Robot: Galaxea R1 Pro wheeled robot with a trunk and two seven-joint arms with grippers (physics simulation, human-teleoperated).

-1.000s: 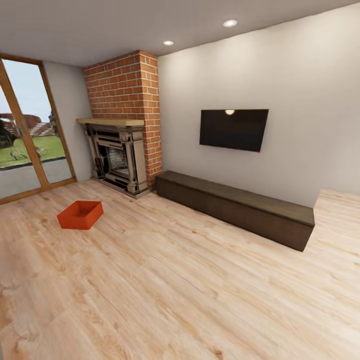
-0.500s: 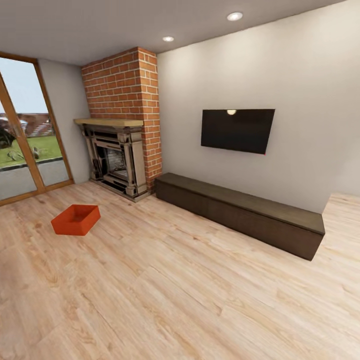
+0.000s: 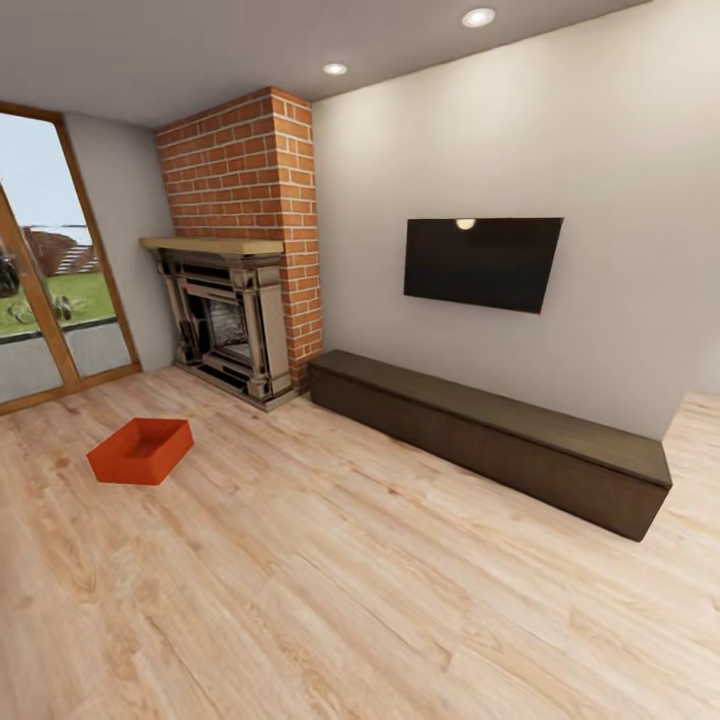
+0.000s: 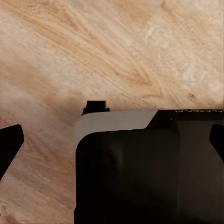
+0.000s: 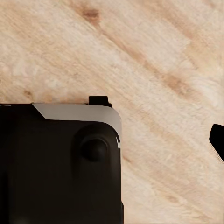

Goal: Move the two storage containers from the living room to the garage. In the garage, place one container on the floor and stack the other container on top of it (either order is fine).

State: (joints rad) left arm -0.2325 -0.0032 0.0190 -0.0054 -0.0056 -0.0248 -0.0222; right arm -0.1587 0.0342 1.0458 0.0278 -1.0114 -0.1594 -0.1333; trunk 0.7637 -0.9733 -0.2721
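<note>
One orange-red storage container (image 3: 140, 450) sits on the light wood plank floor of the living room, at the left of the head view, a little in front of the brick fireplace (image 3: 225, 320). It is open-topped and looks empty. In the left wrist view my left gripper (image 4: 112, 140) is open, its dark fingertips (image 4: 10, 144) far apart at the picture's edges, with the robot's dark base and plank floor behind them. In the right wrist view my right gripper (image 5: 114, 140) is open too, one fingertip (image 5: 217, 140) showing at the edge. Both grippers hold nothing.
A long low dark bench (image 3: 490, 435) runs along the white wall under a wall TV (image 3: 483, 262). Wood-framed glass doors (image 3: 45, 300) stand at the far left. Bare plank floor (image 3: 350, 600) stretches from me to the container and the bench.
The whole head view has shifted as the camera moved: container, fireplace and doors sit further left in the picture, and the bench reaches further right. Nothing in the room has itself moved.
</note>
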